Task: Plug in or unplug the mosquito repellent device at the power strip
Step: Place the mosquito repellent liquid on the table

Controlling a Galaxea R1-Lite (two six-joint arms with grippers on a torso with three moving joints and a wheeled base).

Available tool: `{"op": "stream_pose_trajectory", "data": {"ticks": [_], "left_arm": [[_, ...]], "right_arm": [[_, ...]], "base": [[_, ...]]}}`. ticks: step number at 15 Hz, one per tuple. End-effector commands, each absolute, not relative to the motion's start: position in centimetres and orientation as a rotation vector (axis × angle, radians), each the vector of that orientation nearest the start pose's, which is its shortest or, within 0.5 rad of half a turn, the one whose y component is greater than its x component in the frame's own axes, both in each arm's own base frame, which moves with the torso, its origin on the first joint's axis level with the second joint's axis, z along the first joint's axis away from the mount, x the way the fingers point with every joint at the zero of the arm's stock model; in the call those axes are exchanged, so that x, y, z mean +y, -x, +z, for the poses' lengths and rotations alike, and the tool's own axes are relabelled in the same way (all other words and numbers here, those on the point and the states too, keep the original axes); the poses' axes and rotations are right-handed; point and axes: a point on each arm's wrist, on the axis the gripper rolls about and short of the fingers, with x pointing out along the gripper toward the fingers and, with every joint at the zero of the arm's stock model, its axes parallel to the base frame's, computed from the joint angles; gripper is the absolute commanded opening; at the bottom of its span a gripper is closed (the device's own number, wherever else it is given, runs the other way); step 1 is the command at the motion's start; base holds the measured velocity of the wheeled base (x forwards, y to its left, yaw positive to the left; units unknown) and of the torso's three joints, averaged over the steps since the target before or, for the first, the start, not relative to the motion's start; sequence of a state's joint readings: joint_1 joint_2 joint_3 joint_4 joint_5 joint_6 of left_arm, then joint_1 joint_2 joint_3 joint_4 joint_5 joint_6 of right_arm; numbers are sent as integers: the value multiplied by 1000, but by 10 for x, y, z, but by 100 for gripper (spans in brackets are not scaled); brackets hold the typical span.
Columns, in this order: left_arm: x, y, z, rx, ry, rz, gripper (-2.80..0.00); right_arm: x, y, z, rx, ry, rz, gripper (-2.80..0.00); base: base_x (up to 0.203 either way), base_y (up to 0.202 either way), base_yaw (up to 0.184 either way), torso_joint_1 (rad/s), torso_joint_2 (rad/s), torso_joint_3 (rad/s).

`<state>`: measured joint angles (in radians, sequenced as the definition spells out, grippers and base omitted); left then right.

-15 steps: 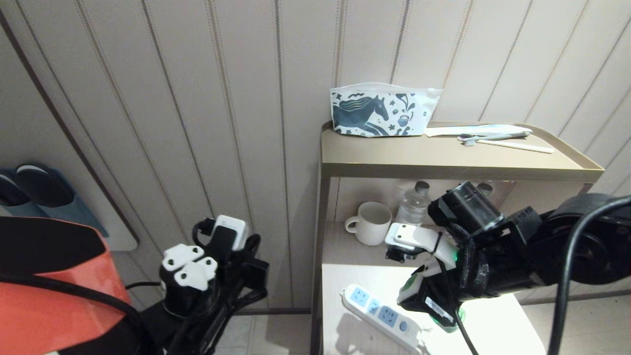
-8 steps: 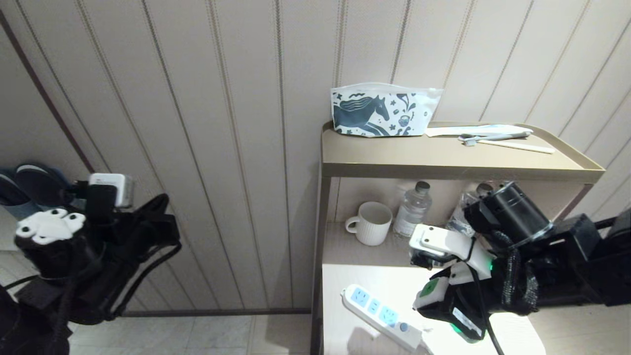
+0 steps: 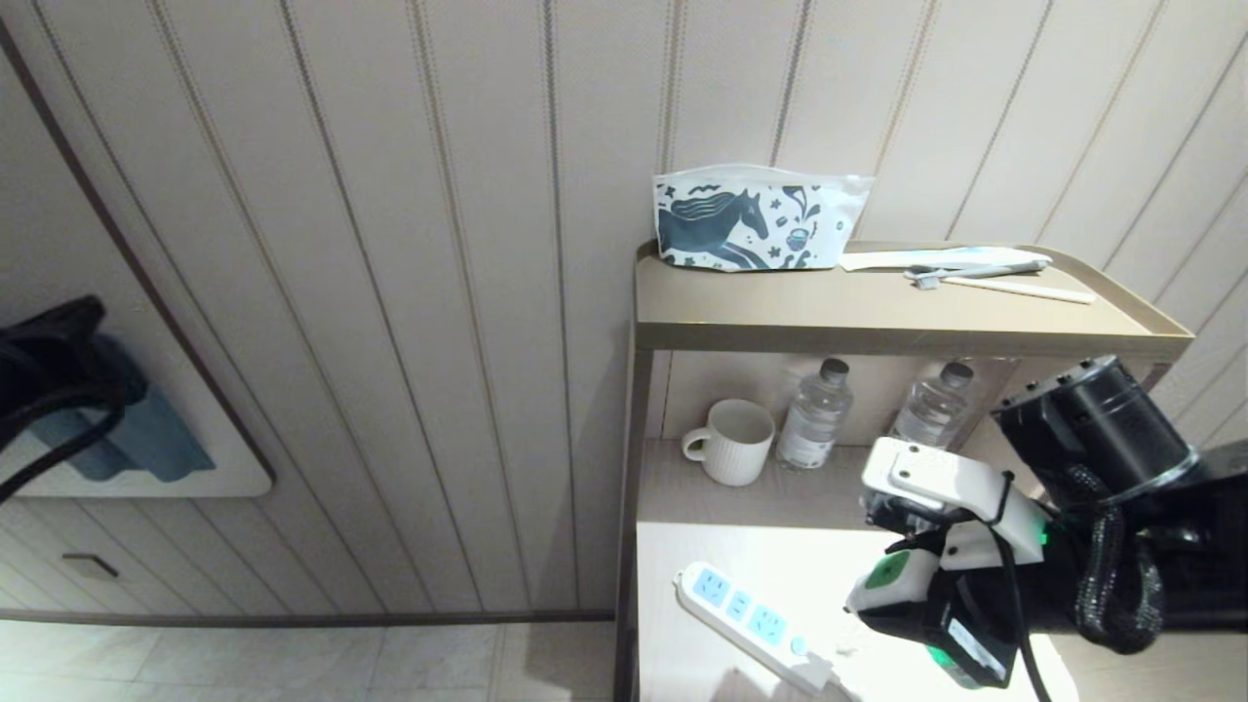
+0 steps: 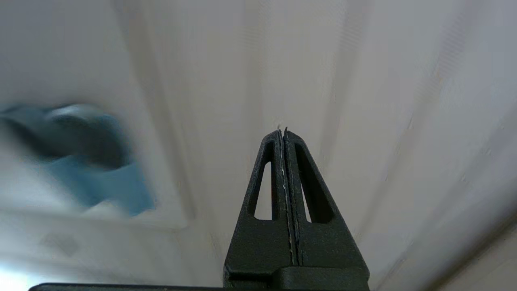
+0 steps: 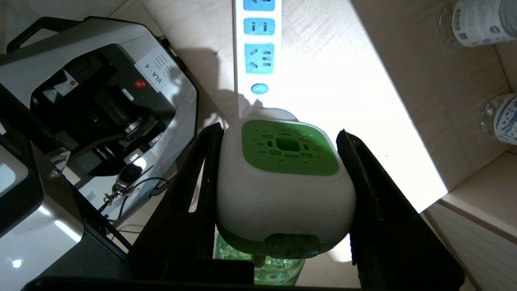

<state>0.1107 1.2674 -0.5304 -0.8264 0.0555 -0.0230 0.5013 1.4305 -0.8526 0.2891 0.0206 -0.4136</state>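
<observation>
Right gripper (image 5: 282,190) is clamped on my mosquito repellent device (image 5: 284,182); the power strip (image 5: 255,44) runs lengthwise toward 12 o'clock of it.

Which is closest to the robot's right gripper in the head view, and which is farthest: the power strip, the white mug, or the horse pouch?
From the right gripper, which holds the mosquito repellent device:
1. The power strip, just beside it on the lit lower shelf.
2. The white mug, farther back on that shelf.
3. The horse pouch, up on the top shelf by the wall.
</observation>
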Motion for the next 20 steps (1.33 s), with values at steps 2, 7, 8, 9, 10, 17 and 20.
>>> {"op": "stream_pose_trajectory", "data": {"ticks": [2, 7, 8, 9, 10, 17, 20], "left_arm": [[41, -134, 257, -141, 65, 276, -280], [19, -55, 253, -155, 89, 266, -280], [13, -41, 245, -107, 100, 232, -280], [7, -29, 235, -66, 111, 185, -280], [1, -18, 225, -40, 122, 127, -280], [-15, 40, 190, 224, 380, -404, -280], [-10, 25, 160, 242, 265, -265, -280]], "right_arm": [[97, -179, 188, 731, 586, 657, -280], [95, -174, 186, 734, 584, 660, -280], [93, -172, 187, 727, 581, 660, -280], [92, -170, 185, 732, 581, 660, -280], [92, -168, 184, 735, 580, 660, -280], [82, -158, 185, 724, 568, 642, -280], [82, -158, 184, 725, 568, 641, -280]], "base": [[0, 0, 0, 0, 0, 0], [0, 0, 0, 0, 0, 0], [0, 0, 0, 0, 0, 0], [0, 0, 0, 0, 0, 0], [0, 0, 0, 0, 0, 0], [0, 0, 0, 0, 0, 0], [0, 0, 0, 0, 0, 0]]}}
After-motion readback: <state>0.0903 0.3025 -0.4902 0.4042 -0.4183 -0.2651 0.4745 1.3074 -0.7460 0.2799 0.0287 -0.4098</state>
